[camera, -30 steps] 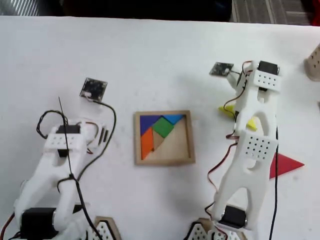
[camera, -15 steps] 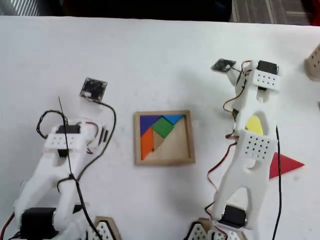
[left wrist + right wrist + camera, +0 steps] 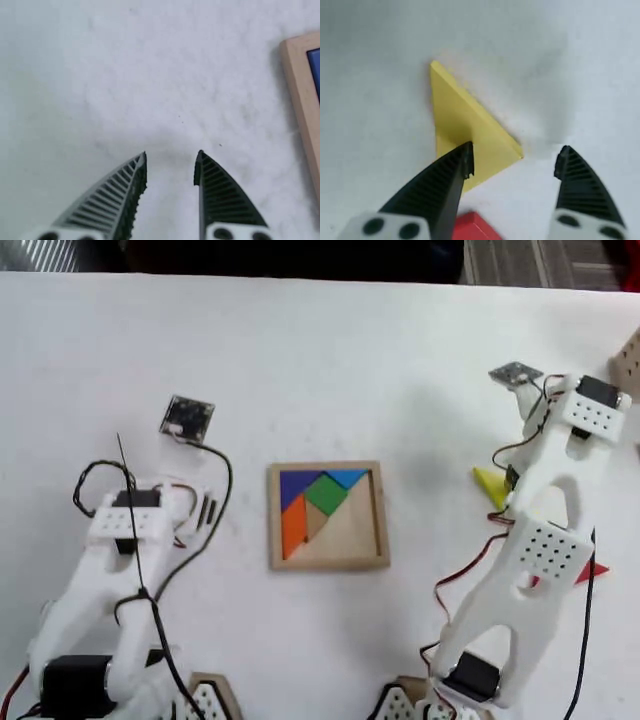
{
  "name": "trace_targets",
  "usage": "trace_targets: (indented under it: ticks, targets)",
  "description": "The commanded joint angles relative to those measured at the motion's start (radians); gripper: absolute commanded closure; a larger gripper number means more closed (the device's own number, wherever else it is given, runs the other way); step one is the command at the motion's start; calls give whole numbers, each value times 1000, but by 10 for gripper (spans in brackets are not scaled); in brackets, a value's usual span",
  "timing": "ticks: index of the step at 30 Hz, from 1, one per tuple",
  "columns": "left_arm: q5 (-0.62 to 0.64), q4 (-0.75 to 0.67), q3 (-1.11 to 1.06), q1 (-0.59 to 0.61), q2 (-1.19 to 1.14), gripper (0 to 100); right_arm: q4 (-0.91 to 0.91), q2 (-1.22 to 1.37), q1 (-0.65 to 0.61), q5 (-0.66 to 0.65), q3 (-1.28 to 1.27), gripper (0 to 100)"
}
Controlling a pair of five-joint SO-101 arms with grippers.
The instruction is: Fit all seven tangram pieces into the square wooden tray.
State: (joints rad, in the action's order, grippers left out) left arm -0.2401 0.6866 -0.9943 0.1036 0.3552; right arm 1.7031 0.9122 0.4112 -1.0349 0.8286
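The square wooden tray [image 3: 377, 517] lies mid-table with blue, green, orange and tan pieces in its upper left part. A yellow triangle [image 3: 490, 486] lies flat on the table right of the tray, partly under the right arm. In the right wrist view the yellow triangle [image 3: 465, 130] sits just beyond my right gripper [image 3: 515, 157], which is open, one fingertip [image 3: 465, 155] over its edge. A red triangle [image 3: 592, 572] peeks out beside the right arm; a red corner [image 3: 472, 227] shows below the fingers. My left gripper [image 3: 171, 162] is open above bare table, left of the tray's edge [image 3: 300, 95].
A small dark circuit board [image 3: 187, 418] with a cable lies left of the tray. Another small board [image 3: 514, 374] sits by the right arm's wrist. A pale perforated object [image 3: 630, 358] stands at the right edge. The far half of the table is bare.
The right arm has swung to the right, uncovering the yellow triangle on the table and covering most of the red one. The left arm has stayed still.
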Motion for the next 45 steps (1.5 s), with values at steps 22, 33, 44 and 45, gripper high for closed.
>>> trace_targets:
  ticks: [22, 33, 44, 45]
  targets:
    - [-9, -21, 6, -15, 35, 831, -143, -245, -42, 89, -410, 675]
    - [-9, -21, 6, -15, 35, 831, -177, -249, -54, 91, -420, 675]
    - [-9, -21, 6, -15, 35, 831, -160, -262, -97, 124, -420, 675]
    - [-9, -21, 6, -15, 35, 831, -157, -272, -97, 126, -427, 675]
